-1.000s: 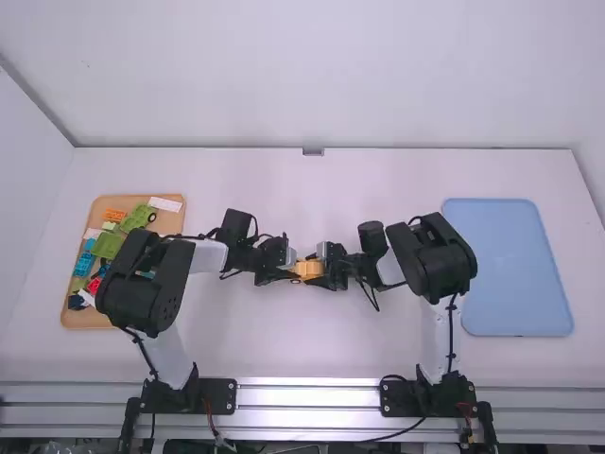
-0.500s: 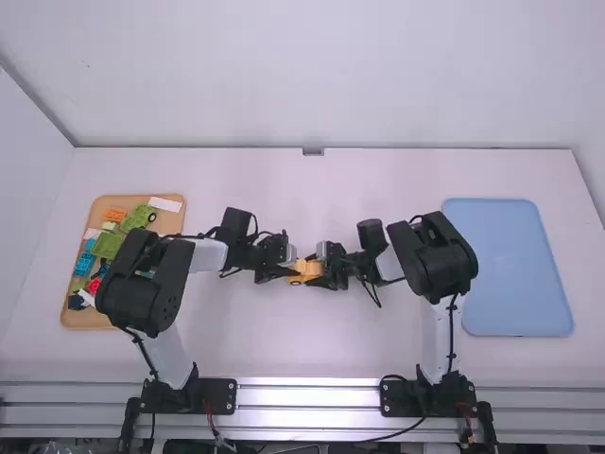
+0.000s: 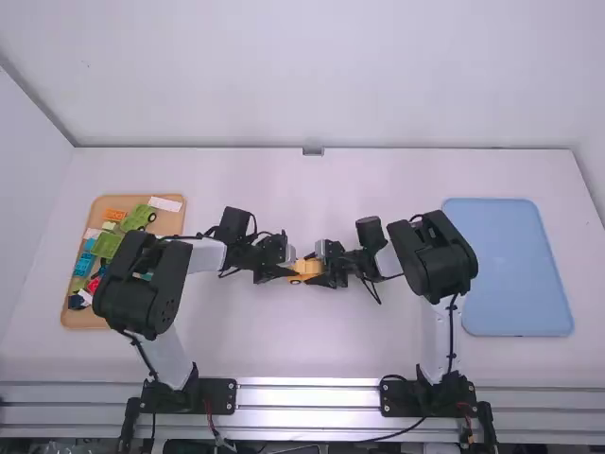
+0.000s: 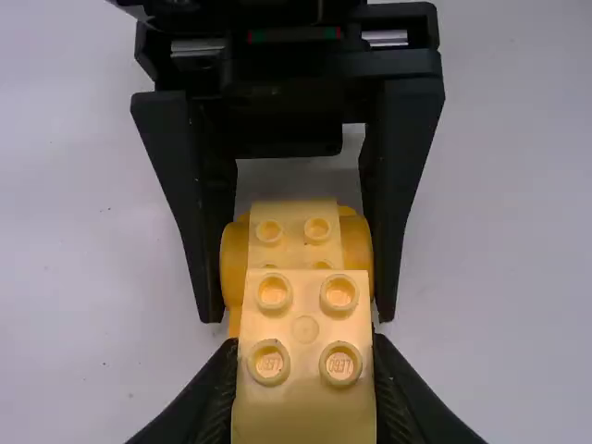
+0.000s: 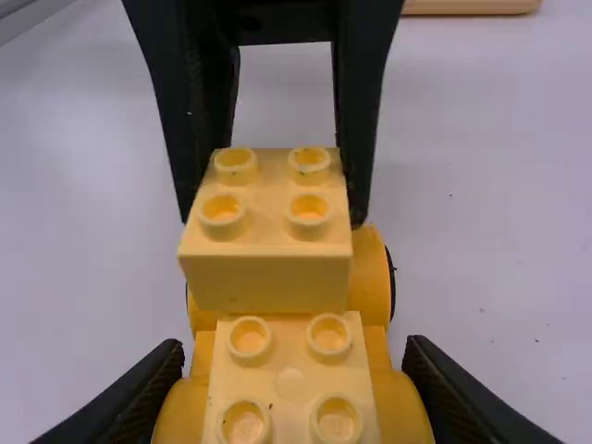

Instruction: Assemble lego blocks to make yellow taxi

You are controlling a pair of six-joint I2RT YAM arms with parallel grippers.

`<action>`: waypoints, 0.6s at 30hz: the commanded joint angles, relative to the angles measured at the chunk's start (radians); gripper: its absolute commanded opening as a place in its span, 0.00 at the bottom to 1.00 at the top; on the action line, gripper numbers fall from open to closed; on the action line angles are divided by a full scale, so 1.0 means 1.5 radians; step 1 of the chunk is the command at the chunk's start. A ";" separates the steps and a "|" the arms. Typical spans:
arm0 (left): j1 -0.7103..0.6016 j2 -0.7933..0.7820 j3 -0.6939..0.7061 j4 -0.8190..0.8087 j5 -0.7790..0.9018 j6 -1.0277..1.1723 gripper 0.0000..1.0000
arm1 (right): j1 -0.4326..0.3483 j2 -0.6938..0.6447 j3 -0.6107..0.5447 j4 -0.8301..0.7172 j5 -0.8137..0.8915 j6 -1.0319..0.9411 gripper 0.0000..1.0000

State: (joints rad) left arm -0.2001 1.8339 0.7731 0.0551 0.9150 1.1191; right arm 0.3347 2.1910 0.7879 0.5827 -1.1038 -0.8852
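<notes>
we stand with both arms bent in toward each other. our left arm [image 3: 151,284] rises from its base, folds at the elbow and runs rightward; our right arm [image 3: 437,260] rises likewise and runs leftward. our left gripper [image 3: 292,270] and right gripper [image 3: 323,272] meet face to face between the bases, just beside each other. in the wrist views, the left fingers [image 4: 211,398] and right fingers [image 5: 139,393] are clamped in a hold, tips apart.
</notes>
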 commanded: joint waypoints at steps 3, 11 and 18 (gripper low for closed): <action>-0.001 -0.012 -0.001 -0.007 -0.003 0.010 0.05 | 0.003 0.010 -0.002 -0.011 0.038 0.009 0.46; 0.012 -0.013 -0.001 -0.008 0.007 -0.002 0.11 | 0.003 0.010 -0.002 -0.010 0.037 0.008 0.47; -0.006 0.019 -0.002 0.022 0.005 -0.020 0.07 | 0.003 0.010 -0.002 -0.010 0.037 0.008 0.48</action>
State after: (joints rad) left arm -0.2035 1.8439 0.7731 0.0925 0.8906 1.1084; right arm 0.3344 2.1910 0.7879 0.5831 -1.1042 -0.8845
